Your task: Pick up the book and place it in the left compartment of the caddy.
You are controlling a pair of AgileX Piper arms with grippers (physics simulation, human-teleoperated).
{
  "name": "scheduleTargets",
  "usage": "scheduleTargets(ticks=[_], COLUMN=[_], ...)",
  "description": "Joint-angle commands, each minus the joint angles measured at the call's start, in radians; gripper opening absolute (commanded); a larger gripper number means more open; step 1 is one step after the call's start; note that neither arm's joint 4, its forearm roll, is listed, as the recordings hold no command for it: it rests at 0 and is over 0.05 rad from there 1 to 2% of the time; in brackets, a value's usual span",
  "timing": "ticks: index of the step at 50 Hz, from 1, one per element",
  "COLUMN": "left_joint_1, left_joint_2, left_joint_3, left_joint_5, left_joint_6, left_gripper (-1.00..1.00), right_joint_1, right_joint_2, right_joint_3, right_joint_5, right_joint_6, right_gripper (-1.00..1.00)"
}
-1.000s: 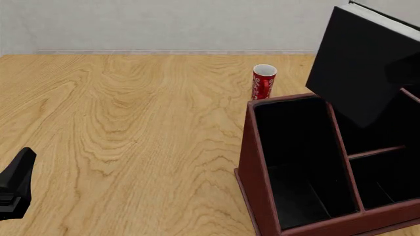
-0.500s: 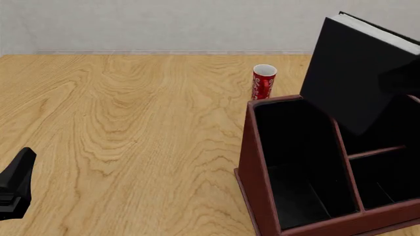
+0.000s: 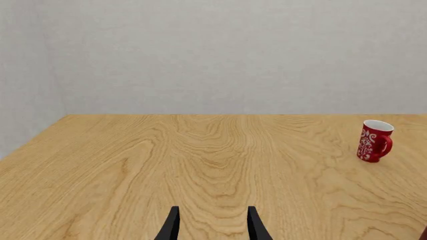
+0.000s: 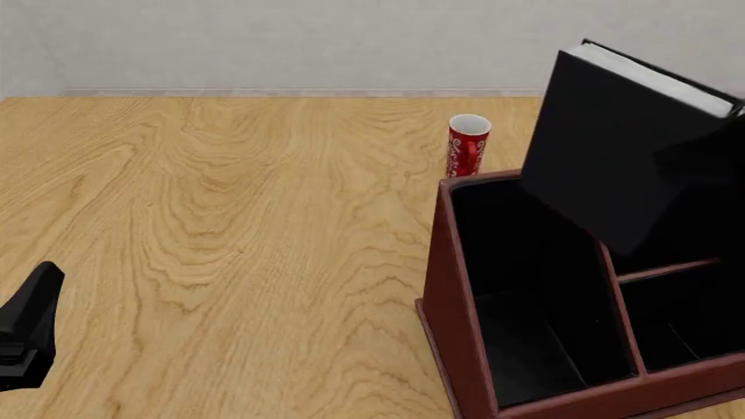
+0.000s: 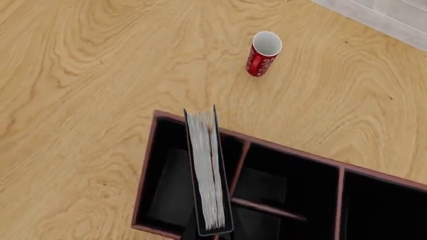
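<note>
Book [image 4: 617, 148] is in the air over the caddy [image 4: 456, 288], tilted, black cover facing the front camera, grey-white page edge along its upper side. From my right wrist camera the book [image 5: 208, 172] is edge-on, pages toward the lens, and it sits above the left compartment [image 5: 170, 187], close to the divider on that bay's inner side. It is not inside the bay. My right gripper's fingertips are visible on both sides of the book in the right wrist view; a dark shape overlaps the book at the front view's right edge.

My left gripper [image 3: 213, 225] is low over bare table [image 3: 200, 160], fingers parted with nothing between them.

Red-and-white cup [image 4: 468, 146] stands upright on the table just behind the caddy's back left corner.
</note>
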Motion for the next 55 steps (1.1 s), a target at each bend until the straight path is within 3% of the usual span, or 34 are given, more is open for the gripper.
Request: scheduleTargets(ticks=[1, 55], left_joint_1=[0.000, 0.000], left_joint_2=[0.000, 0.000], left_joint_3=[0.000, 0.000], left_joint_5=[0.000, 0.000], left_joint_6=[0.000, 0.000], left_gripper=[1.00, 1.00], right_joint_1=[0.025, 0.077], right_joint_2=[-0.005, 0.016], right_joint_3=[0.001, 0.079], right_joint_5=[-0.008, -0.070], right_joint_6=[0.021, 0.064], right_gripper=[-1.00, -1.00])
